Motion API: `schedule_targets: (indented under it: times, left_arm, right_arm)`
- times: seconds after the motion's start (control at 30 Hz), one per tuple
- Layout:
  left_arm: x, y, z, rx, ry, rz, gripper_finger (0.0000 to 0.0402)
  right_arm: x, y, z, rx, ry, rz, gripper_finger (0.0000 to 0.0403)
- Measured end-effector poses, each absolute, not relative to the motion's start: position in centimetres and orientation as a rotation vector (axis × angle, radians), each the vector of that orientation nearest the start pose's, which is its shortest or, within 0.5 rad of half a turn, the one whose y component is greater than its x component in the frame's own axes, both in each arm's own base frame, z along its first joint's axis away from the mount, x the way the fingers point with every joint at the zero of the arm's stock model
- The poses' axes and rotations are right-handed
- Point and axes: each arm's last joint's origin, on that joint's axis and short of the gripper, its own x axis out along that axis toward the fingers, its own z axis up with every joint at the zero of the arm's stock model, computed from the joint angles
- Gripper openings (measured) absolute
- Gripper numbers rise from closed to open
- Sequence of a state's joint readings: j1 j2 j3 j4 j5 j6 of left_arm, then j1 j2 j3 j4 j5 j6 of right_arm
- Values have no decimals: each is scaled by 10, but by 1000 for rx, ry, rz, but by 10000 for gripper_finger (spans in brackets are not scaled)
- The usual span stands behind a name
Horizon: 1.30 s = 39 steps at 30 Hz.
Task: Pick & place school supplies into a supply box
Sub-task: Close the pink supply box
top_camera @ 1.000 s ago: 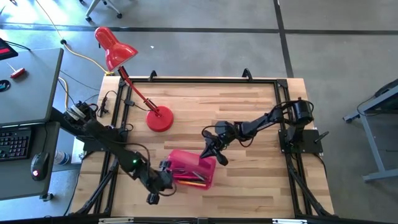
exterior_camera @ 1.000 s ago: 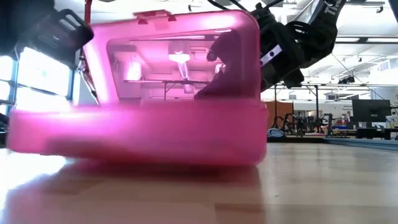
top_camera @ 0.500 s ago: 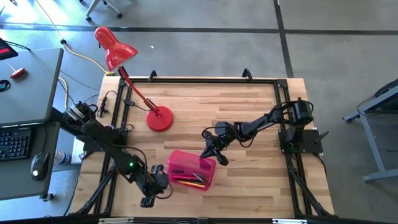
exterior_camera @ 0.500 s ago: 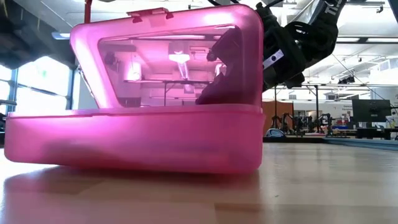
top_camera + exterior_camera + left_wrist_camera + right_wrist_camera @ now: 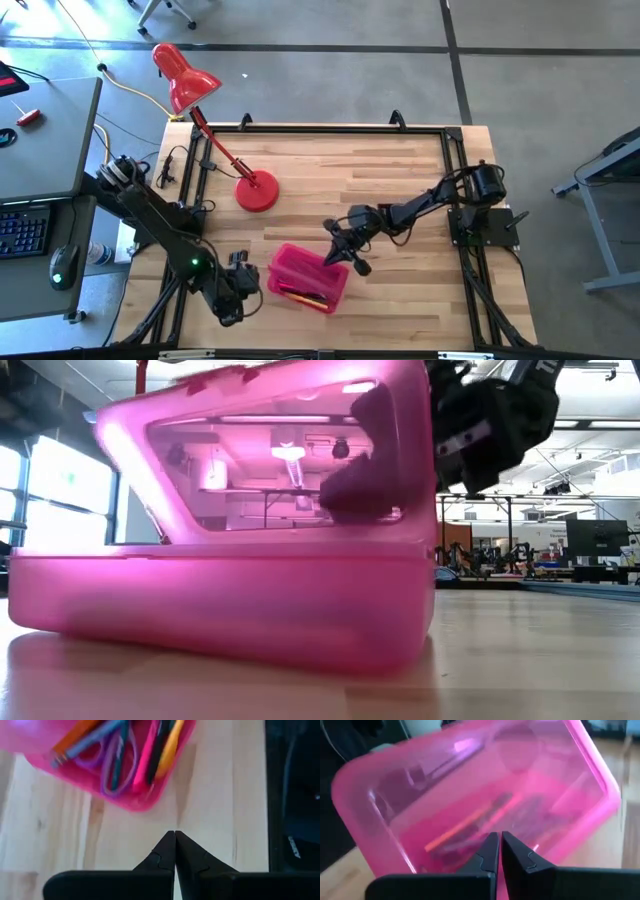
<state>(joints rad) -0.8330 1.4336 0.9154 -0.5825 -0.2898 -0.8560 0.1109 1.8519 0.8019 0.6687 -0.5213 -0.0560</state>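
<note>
Wood planks run under everything, and from overhead you see the supply box [image 5: 308, 277] lying near the table's front edge, between the two arms, lid partly raised. Only your left wrist view shows the contents clearly: purple-handled scissors [image 5: 116, 762] lying among an orange pencil [image 5: 75, 736], a pink pen [image 5: 145, 755] and a yellow one [image 5: 170, 742] in the open tray. The low view gives you the lid [image 5: 290, 450] tilted over the base, with the right arm's dark bulk behind it.

Your left gripper [image 5: 174, 840] has its fingers pressed together on nothing and sits just beside the box's end, apart from it. Your right gripper [image 5: 500, 842] is likewise closed tip to tip, right up against the lid's translucent outer face, with the supplies showing through.

Further back on the table you have the red desk lamp [image 5: 200, 110], its round base [image 5: 257, 192] well apart from the box.
</note>
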Motion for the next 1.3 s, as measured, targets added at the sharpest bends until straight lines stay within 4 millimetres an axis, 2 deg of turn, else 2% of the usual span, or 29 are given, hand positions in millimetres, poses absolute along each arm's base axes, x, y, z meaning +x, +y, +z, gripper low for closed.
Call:
schedule_targets:
  times: [0.13,0.43,0.57,0.63,0.87,1.03,1.3]
  left_arm:
    - [185,-188,223,-133,960,-54,39]
    - [182,-174,248,5,727,42,39]
    - [189,-172,250,-3,688,44,39]
    - [201,-170,244,-38,704,17,39]
    - [243,-162,203,-30,827,-138,39]
    - [257,-155,178,-122,973,-197,39]
    - [266,-154,170,-162,993,-223,39]
  right_arm:
    - [350,71,148,-6,347,628,0]
    - [342,108,146,-103,438,602,0]
    - [338,117,144,-108,458,613,0]
    - [337,119,144,-111,460,611,0]
    - [337,119,144,-122,468,573,0]
    - [336,119,142,-124,484,569,0]
    - [335,126,148,-112,434,625,0]
